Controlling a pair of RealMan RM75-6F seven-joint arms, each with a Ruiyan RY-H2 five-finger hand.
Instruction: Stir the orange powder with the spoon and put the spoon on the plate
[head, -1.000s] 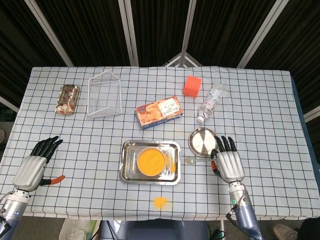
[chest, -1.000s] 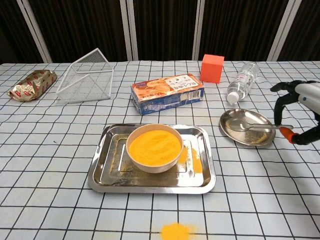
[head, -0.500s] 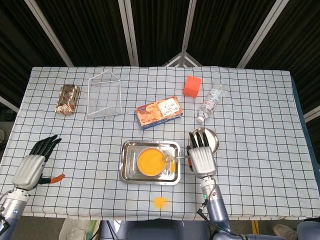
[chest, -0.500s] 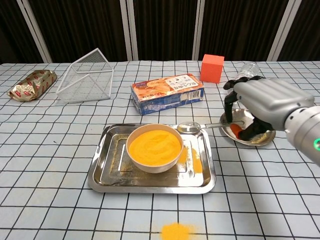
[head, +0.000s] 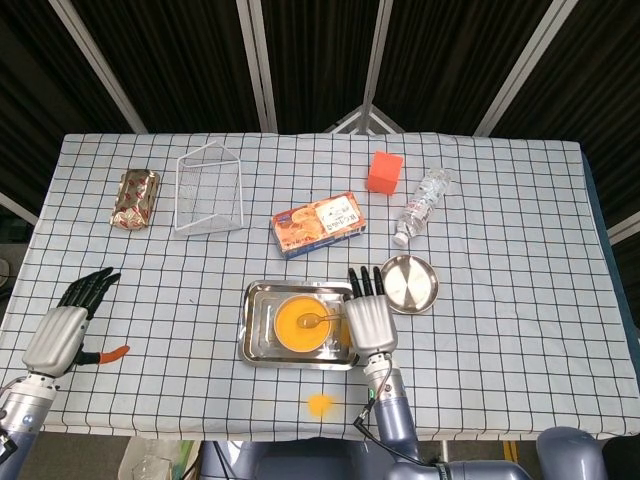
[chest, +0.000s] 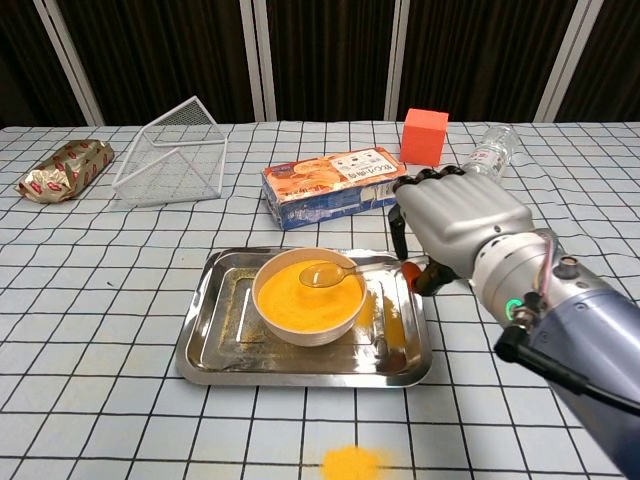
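A cream bowl of orange powder (head: 292, 325) (chest: 295, 300) stands in a steel tray (head: 250, 342) (chest: 300, 370). The metal spoon (head: 318, 320) (chest: 322, 274) lies with its scoop on the powder and its handle running right. My right hand (head: 368, 316) (chest: 455, 225) holds that handle at the tray's right side. The round steel plate (head: 410, 283) sits just right of the tray; my right hand hides it in the chest view. My left hand (head: 65, 330) hovers open above the table's left edge, far from the tray.
Spilled orange powder (head: 320, 404) (chest: 350, 462) lies near the front edge. Behind the tray are a biscuit box (head: 317, 224) (chest: 335, 185), wire basket (head: 209, 190) (chest: 172, 150), snack packet (head: 135, 198) (chest: 62, 168), orange cube (head: 385, 171) (chest: 424, 136) and water bottle (head: 422, 205) (chest: 487, 158).
My right hand has carried the spoon left from the plate, over the tray's edge, and its scoop now lies in the powder. The left hand has stayed put.
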